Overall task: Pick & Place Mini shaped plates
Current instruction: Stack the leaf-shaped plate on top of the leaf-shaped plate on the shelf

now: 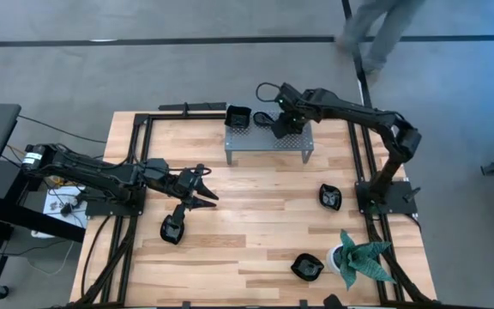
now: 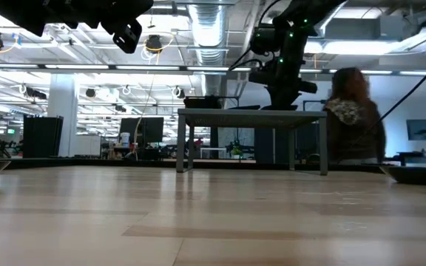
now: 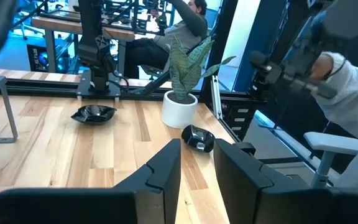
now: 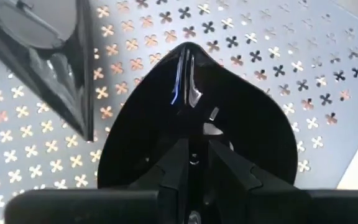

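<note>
Shelf (image 1: 267, 142) work first: my right gripper (image 4: 192, 163) is down over the grey perforated top, fingers slightly apart over a teardrop plate (image 4: 197, 118) — one for a rim hold, I judge, because the dish is too shallow and glossy to take any other way. Its base looks to be on or just above the metal; I cannot tell which. A square plate (image 1: 238, 117) sits at the shelf's other end, and another teardrop one just beside mine in the wrist view.

My left gripper (image 1: 202, 190) hovers over the wood with fingers (image 3: 160, 174) apart and nothing between them, just beside a leaf plate (image 1: 172, 228) lying on the table.

Two more plates lie loose: one (image 1: 330, 196) near my right arm's base, one (image 1: 307, 266) next to the plant (image 1: 360, 256), both empty. Only the three are at the shelf.
</note>
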Motion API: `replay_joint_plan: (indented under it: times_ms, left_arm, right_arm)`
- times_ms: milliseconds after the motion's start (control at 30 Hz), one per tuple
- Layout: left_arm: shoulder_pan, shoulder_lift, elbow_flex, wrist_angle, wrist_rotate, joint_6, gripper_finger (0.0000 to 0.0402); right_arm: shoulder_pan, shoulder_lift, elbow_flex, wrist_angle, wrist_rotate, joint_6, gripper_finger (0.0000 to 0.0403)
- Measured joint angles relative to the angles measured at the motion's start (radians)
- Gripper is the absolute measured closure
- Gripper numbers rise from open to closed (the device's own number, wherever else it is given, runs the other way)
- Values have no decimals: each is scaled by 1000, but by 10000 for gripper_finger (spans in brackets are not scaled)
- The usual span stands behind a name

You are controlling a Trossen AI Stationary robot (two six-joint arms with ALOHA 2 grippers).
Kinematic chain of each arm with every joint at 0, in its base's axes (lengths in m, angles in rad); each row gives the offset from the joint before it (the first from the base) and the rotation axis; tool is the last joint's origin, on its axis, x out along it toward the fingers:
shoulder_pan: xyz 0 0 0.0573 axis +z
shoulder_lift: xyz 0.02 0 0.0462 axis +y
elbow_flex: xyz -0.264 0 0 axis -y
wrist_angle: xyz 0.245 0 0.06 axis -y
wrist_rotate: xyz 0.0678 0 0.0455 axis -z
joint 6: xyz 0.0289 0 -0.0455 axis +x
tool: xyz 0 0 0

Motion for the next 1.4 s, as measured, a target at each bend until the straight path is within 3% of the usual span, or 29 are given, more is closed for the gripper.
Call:
replay_joint_plan:
  times_ms: [133,300,467,567,700,767,833,1100,1267,1400]
  left_arm:
    - [2,0,0,1,0,0,304]
    - [3,0,0,0,0,0,304]
    - [3,0,0,0,0,0,304]
    - [3,0,0,0,0,0,304]
    - [3,0,0,-1,0,0,304]
    - [3,0,0,-1,0,0,304]
    - [3,0,0,-3,0,0,304]
    - [3,0,0,-8,0,0,304]
    - [3,0,0,-9,0,0,304]
    - [3,0,0,-8,0,0,304]
  right_arm:
    - [10,-16,85,-66,-10,-17,344]
    - [48,-16,262,-338,-24,-17,344]
    - [168,-38,349,-583,-20,49,344]
    - [265,-78,334,-619,4,69,344]
    - [401,-175,265,-603,79,96,344]
    - [462,-226,190,-606,149,182,344]
    - [507,-281,91,-594,152,288,344]
    - [639,-421,-341,-469,-200,702,336]
    - [704,-407,-522,-237,-288,742,317]
    - [712,-347,-559,-173,-269,705,300]
